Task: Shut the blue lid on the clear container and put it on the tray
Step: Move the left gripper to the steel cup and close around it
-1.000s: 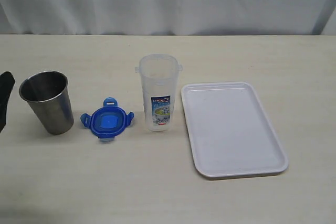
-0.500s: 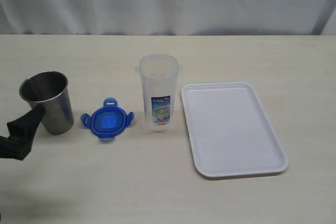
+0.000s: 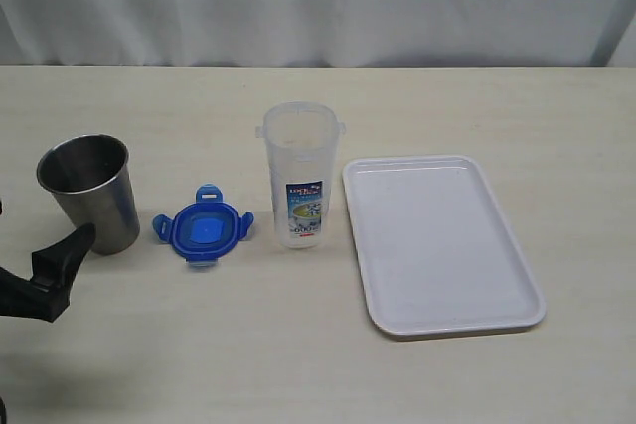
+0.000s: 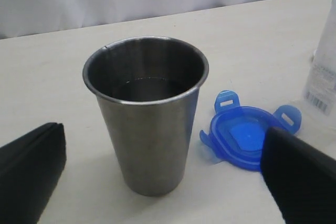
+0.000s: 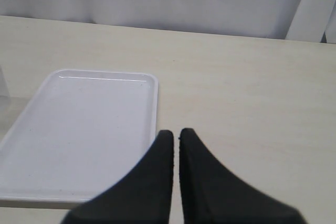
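The blue lid (image 3: pixel 202 227) lies flat on the surface (image 3: pixel 298 345) between the steel cup (image 3: pixel 91 194) and the clear container (image 3: pixel 300 176), apart from both, with its snap flaps (image 3: pixel 207 192) splayed outward, which should let it drop over the container's rim before being locked. The clear container stands upright and uncovered just beside the left edge of the tray (image 3: pixel 442 245), so once it is closed only a short carry sideways appears to be needed. The tray itself is bare and lies flat on the right side of the surface. The left end effector (image 4: pixel 163 135) hovers low at the left edge of the scene with its fingers (image 4: pixel 31 171) spread wide and nothing between them but air; from its wrist camera the steel cup sits in the gap ahead and the lid shows just past one finger, which suggests an approach to the lid that has to skirt the cup. The right end effector (image 5: pixel 175 132) is fully closed on nothing, parked above the surface near the tray's edge, seemingly waiting clear of the work. The lid is not yet grasped.
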